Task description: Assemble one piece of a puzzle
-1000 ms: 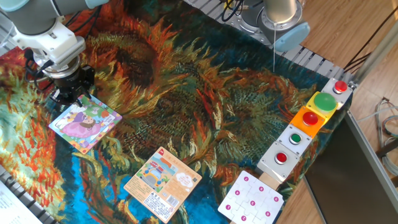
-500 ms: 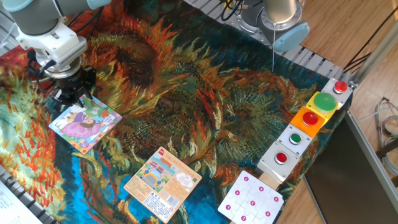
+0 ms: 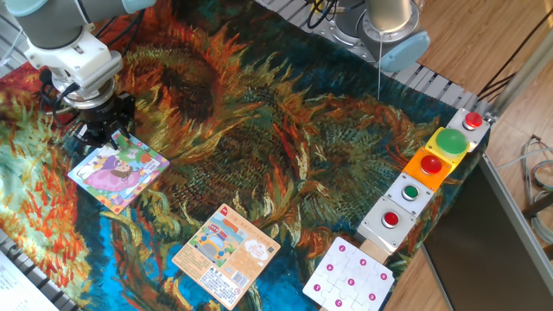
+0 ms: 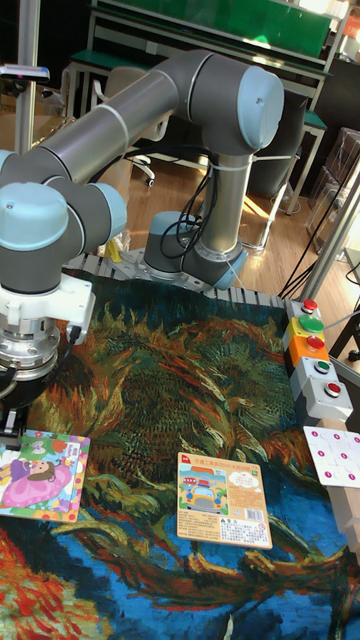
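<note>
The puzzle (image 3: pixel 117 170) is a small square cartoon jigsaw lying flat at the left of the sunflower cloth, with a figure in a pink-purple dress and a green patch at its far corner. My gripper (image 3: pixel 105 134) hangs low over that far corner, its dark fingers at or just above the puzzle's edge. The fingers blend into shadow, so their opening and anything between them stay unclear. In the tall fixed view the puzzle (image 4: pixel 40 475) lies at the left edge, and the gripper (image 4: pixel 8 425) is mostly cut off by the frame.
A tan-orange card (image 3: pixel 226 253) with a pastel picture lies in front of the middle. A white card with pink dots (image 3: pixel 348 276) sits at the front right. A row of button boxes (image 3: pixel 428 173) lines the right side, and the arm's base (image 4: pixel 200 260) stands behind the cloth.
The gripper and wrist have barely moved over the puzzle's far corner. The puzzle and the cards have not moved.
</note>
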